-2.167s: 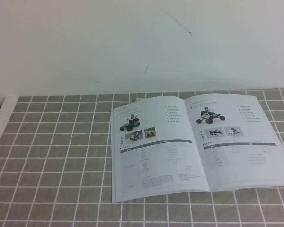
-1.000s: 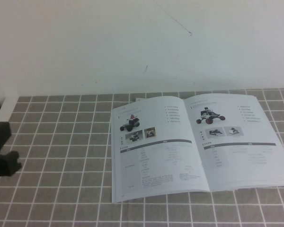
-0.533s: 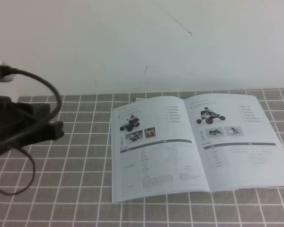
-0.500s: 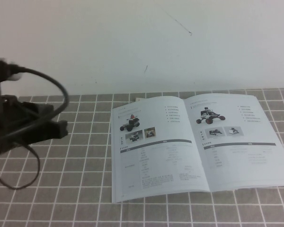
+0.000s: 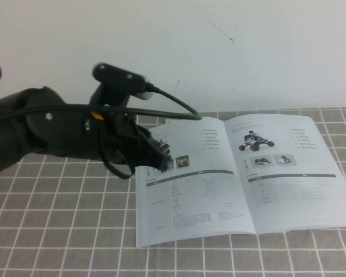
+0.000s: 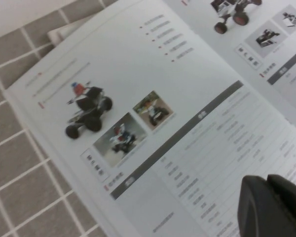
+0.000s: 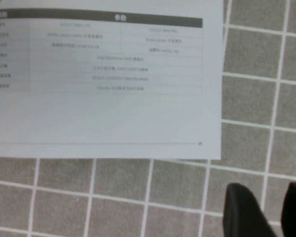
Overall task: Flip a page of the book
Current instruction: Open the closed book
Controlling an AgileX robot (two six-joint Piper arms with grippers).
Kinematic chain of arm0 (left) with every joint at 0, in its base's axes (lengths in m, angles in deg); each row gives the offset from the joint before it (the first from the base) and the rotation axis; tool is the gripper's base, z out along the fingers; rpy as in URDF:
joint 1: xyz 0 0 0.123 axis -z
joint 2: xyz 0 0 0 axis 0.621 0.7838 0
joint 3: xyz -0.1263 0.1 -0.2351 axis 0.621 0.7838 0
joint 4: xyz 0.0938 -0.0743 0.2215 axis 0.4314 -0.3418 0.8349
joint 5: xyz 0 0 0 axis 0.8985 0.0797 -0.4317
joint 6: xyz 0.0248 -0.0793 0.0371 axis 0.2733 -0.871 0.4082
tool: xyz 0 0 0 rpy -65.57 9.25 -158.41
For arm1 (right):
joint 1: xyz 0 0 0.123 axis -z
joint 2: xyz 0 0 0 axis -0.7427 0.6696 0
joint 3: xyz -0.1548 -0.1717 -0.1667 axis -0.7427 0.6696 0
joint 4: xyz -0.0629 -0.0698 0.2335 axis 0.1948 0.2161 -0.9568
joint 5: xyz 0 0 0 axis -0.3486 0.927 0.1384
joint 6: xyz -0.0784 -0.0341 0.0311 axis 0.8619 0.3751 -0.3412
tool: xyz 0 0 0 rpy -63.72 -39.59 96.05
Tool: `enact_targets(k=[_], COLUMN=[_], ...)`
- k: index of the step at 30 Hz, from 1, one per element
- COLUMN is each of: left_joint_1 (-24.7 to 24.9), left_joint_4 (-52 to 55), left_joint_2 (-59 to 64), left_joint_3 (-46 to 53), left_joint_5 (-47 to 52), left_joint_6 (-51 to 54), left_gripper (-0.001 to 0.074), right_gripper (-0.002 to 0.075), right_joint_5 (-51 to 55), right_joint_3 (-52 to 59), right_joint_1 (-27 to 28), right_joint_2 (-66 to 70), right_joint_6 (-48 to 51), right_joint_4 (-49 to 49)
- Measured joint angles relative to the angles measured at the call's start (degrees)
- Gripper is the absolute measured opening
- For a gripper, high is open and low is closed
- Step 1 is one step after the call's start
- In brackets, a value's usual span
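Observation:
The book (image 5: 207,190) lies open and flat on the checked cloth. The page (image 5: 288,173) is its right-hand sheet, with a dark rover, two greyish photos and a table. My left gripper (image 5: 163,156) hovers over the upper part of the left-hand sheet, near the small rover picture, and is shut and empty. In the left wrist view its fingers (image 6: 256,207) are pressed together above the left sheet's table, and the page (image 6: 271,54) shows beyond the fold. My right gripper (image 7: 266,197) is open over bare cloth just off the page's (image 7: 113,98) outer front corner. It is out of the high view.
A grey cloth with a white grid (image 5: 63,231) covers the table. A white wall (image 5: 219,57) rises right behind the book. The left arm's black body and cable (image 5: 57,130) span the table's left part.
My left arm has swung in from the left edge to above the book's left-hand sheet. The book and its pages have not moved.

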Motion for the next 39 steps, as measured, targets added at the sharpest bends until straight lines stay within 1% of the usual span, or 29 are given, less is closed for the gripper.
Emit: enact_targets(k=[2, 5, 10, 15, 20, 23, 32, 39], left_joint_1=[0.1, 0.3, 0.3, 0.3, 0.3, 0.3, 0.3, 0.3], left_joint_4=[-4.7, -10.3, -13.7, -15.0, -15.2, -15.2, -15.2, -16.0], left_joint_2=[3.0, 7.8, 15.1, 20.1, 24.0, 25.3, 27.5, 28.4], left_joint_3=[-2.0, -4.5, -7.0, -7.1, -7.1, -7.1, -7.5, -7.7], left_joint_5=[0.2, 1.4, 2.8, 2.5, 2.5, 2.5, 2.5, 2.5], left_joint_6=[4.3, 9.6, 15.1, 17.1, 18.4, 18.9, 19.4, 20.4], left_gripper=[-0.0003, -0.0003, -0.0003, -0.0003, -0.0003, -0.0003, -0.0003, -0.0003], right_gripper=[0.02, 0.0237, 0.0269, 0.0273, 0.0277, 0.0278, 0.0281, 0.0281], right_joint_5=[-0.3, -2.8, -7.1, -11.5, -13.9, -14.1, -14.4, -14.4], right_joint_3=[-1.5, -2.4, -2.7, -2.7, -2.9, -4.2, -9.9, -10.4], right_joint_1=[0.0, 0.0, 0.5, 1.9, 3.6, 3.9, 4.4, 4.4], right_joint_2=[3.1, 6.0, 11.1, 16.0, 20.4, 23.1, 28.5, 29.9], right_joint_6=[1.0, 2.0, 2.5, 6.2, 14.7, 18.5, 20.2, 20.3], right_joint_4=[-1.4, -2.4, -3.9, -7.6, -17.0, -20.1, -21.2, -21.0])
